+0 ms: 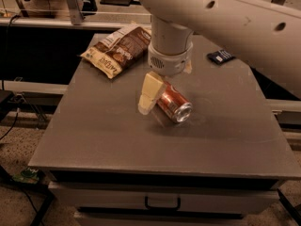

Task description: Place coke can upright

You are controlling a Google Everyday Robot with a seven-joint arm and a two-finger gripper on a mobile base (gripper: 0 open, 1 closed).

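Observation:
The coke can [175, 105], red with a silver end facing front right, lies on its side near the middle of the grey table [94, 140]. My gripper [164, 89] hangs from the white arm directly above and behind the can. It is open. One cream finger [149, 92] hangs above the tabletop just left of the can. The other finger [188, 68] shows only as a small tip behind the wrist, to the can's back right. The can is not gripped.
A brown-and-cream snack bag [117, 51] lies at the back left of the table. A small dark blue packet [220, 56] lies at the back right. A drawer with a handle [162, 204] sits below the tabletop. Cables lie on the floor at left.

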